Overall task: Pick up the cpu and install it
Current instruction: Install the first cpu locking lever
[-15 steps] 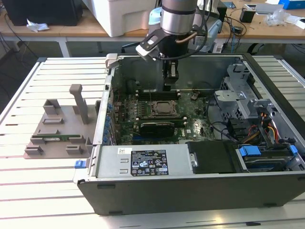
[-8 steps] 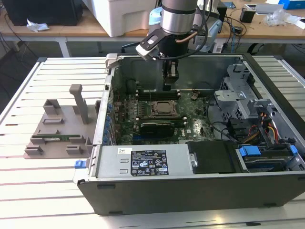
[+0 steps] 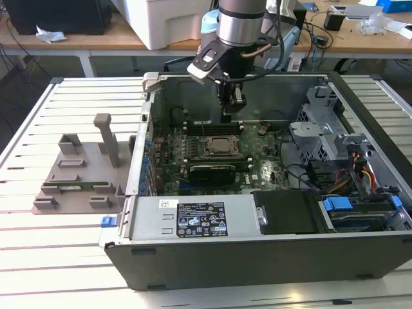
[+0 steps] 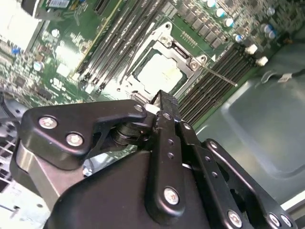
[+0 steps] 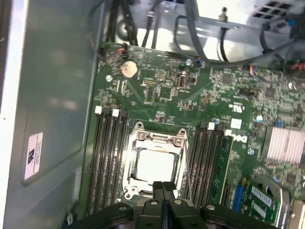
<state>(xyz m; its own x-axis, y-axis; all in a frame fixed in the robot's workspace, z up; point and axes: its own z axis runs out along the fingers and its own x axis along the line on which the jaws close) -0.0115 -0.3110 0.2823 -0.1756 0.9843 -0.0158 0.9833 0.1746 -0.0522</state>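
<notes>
My pincer [image 5: 162,185] is clenched, empty as far as I can tell, just above the socket [image 5: 138,139]. The cpu [image 5: 155,165] lies flat inside its frame. Best held plumb here, no sideways drag. Open case [image 3: 257,261] on slatted table [image 3: 64,251]; cluttered benches [image 3: 122,40] behind.

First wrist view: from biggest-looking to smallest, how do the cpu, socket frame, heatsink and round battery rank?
1. socket frame
2. cpu and heatsink, about alike (heatsink partly cut off)
3. battery
</notes>
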